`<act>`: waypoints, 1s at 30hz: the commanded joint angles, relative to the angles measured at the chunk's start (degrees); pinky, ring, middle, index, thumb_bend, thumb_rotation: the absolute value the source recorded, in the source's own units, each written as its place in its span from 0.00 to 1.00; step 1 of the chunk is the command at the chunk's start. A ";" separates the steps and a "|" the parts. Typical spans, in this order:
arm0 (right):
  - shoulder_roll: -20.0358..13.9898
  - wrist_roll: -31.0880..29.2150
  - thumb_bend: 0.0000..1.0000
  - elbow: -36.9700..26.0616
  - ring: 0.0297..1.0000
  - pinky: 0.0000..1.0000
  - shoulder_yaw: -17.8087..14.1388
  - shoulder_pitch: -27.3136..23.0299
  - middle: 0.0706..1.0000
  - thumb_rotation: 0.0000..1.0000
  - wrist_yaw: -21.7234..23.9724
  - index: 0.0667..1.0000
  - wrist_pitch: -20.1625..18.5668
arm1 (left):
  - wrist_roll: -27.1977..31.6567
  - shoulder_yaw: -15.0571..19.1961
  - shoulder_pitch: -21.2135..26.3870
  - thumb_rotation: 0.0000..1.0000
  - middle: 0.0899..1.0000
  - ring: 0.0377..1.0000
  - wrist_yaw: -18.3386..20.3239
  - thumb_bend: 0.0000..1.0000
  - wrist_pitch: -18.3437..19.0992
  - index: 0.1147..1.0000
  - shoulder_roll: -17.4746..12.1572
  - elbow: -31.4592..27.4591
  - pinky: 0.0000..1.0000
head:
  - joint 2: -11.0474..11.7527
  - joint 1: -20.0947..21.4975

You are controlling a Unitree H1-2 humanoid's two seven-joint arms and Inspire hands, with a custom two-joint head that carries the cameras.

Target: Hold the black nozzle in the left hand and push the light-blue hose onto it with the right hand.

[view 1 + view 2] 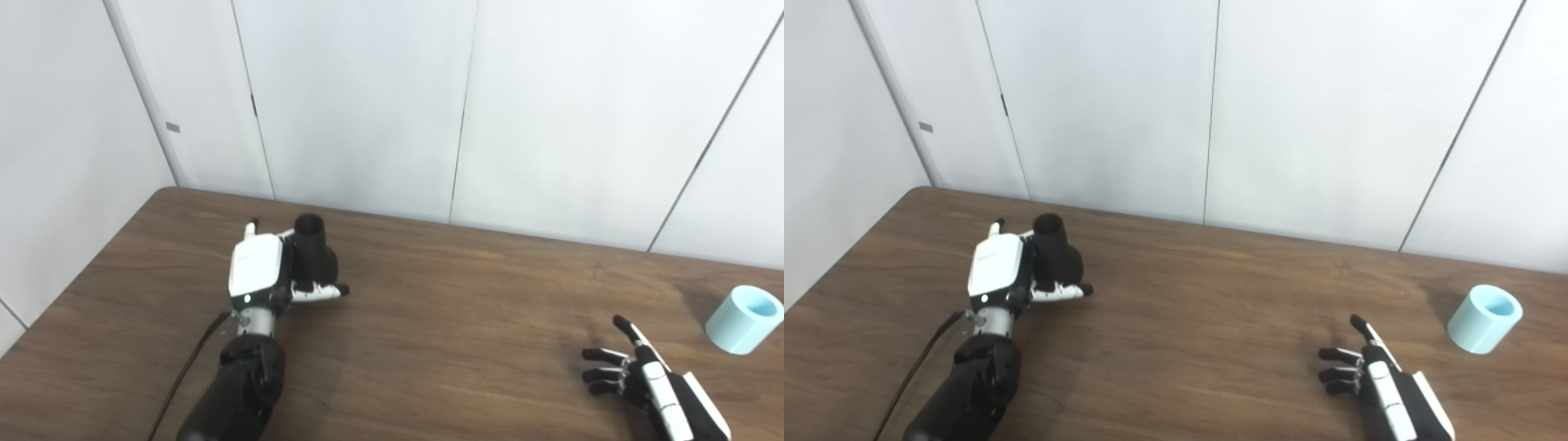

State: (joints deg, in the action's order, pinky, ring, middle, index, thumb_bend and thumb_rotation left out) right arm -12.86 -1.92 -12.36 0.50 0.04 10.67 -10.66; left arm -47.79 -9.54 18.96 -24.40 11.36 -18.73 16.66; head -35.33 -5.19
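On the table's left, left hand (269,269) fingers grip the upright nozzle (313,248); right hand (643,373) fingers spread.

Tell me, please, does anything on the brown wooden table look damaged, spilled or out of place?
Nothing stands out. The black cylindrical nozzle is held in the left hand. The short light-blue hose piece lies tilted on the brown wooden table, untouched, beyond the open right hand. No spill or damage shows.
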 commanded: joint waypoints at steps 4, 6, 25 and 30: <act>0.63 1.98 0.51 0.45 0.59 0.56 1.66 -1.22 0.68 1.00 -0.35 0.94 2.75 | -1.12 -2.23 -0.44 0.00 0.42 0.65 1.75 0.52 -1.43 0.44 0.83 -8.88 1.00 | -0.65 1.53; 0.55 2.37 0.52 0.62 0.59 0.55 2.08 -1.36 0.68 1.00 -0.36 0.93 3.31 | -1.23 -3.47 -1.58 0.00 0.42 0.66 4.15 0.52 -1.04 0.44 1.56 -12.05 1.00 | -0.90 2.27; 2.28 3.26 0.47 -4.80 0.58 0.54 3.91 -1.15 0.65 1.00 -1.11 0.89 -0.18 | -4.15 -15.48 -8.57 0.00 0.39 0.64 11.52 0.52 -10.04 0.46 8.02 -19.36 1.00 | -3.67 5.78; 2.47 2.10 0.47 -6.18 0.58 0.55 3.19 -1.51 0.66 1.00 -1.23 0.88 -0.67 | -3.97 -16.36 -7.62 0.00 0.40 0.66 11.13 0.52 -12.67 0.46 8.68 -16.81 1.00 | -4.26 6.12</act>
State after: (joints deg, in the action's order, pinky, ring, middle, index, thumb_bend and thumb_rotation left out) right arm -10.44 1.15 -16.19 4.48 -0.11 9.36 -11.85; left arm -51.60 -26.02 9.14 -12.32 0.63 -10.33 -0.23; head -39.55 0.88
